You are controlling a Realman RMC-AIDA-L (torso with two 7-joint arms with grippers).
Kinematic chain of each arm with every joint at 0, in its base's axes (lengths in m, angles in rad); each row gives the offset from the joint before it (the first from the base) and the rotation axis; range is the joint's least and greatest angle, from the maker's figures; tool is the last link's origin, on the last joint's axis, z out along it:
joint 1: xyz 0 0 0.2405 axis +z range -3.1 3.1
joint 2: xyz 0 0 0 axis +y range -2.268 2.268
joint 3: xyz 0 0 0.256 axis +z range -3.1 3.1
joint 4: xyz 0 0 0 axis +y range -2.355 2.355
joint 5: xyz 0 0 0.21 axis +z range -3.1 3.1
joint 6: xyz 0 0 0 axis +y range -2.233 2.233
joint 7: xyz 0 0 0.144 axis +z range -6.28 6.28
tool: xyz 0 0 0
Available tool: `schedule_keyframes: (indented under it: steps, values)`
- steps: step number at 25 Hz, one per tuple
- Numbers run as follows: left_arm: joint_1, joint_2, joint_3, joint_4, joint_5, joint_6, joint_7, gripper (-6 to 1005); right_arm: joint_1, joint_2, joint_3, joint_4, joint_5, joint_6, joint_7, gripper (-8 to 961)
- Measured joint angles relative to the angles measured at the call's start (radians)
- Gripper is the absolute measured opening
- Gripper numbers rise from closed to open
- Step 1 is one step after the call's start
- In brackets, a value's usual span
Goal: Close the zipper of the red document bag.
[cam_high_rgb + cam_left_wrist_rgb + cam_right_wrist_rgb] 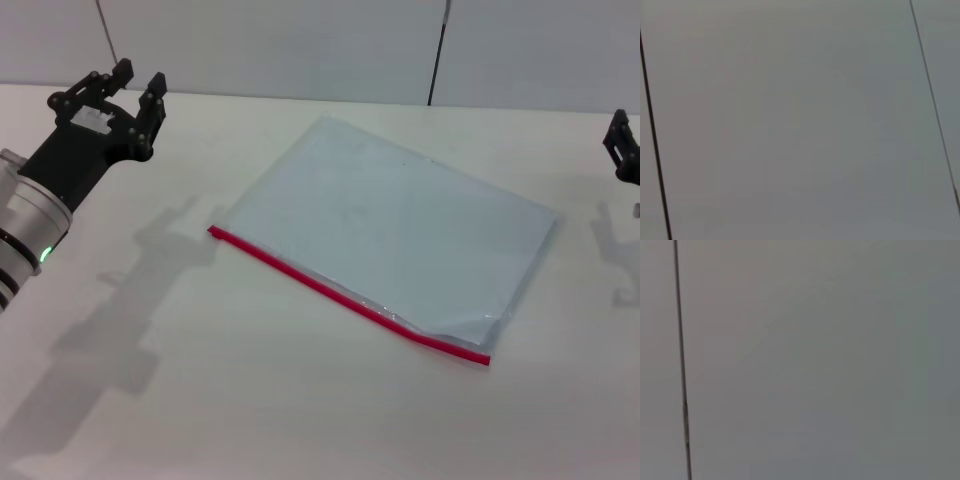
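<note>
A red document bag (400, 225) lies flat and askew on a white table (200, 400), its translucent blue-grey body turned at an angle to the table's edges. The zipper (345, 295), a thin bright red strip, runs along the long edge nearest the robot, from a point left of centre down toward the right; near its right end the plastic beside it looks slightly lifted and creased (whether the zipper is done up or undone there cannot be told).

The left gripper (138, 78) hangs over the far left of the table, well apart from the bag, its two black fingers spread with nothing between them. The right gripper (622, 145) shows only as a dark sliver at the right border, also clear of the bag, too little of it visible to tell how its fingers stand.

Both wrist cameras face a pale grey wall panel (800, 120) crossed by thin dark seams (681, 360).
</note>
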Motion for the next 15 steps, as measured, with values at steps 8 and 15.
schedule_keyframes:
  steps: [8, 15]
  values:
    - [-0.013, -0.002, -0.013, -0.022, -0.004, -0.004, 0.002, 383, 0.013, 0.001, -0.015, 0.026, 0.021, 0.038, 0.001, 724]
    - [-0.018, 0.003, -0.015, -0.028, -0.005, -0.005, -0.009, 376, 0.015, 0.003, -0.029, 0.032, 0.034, 0.057, 0.002, 724]
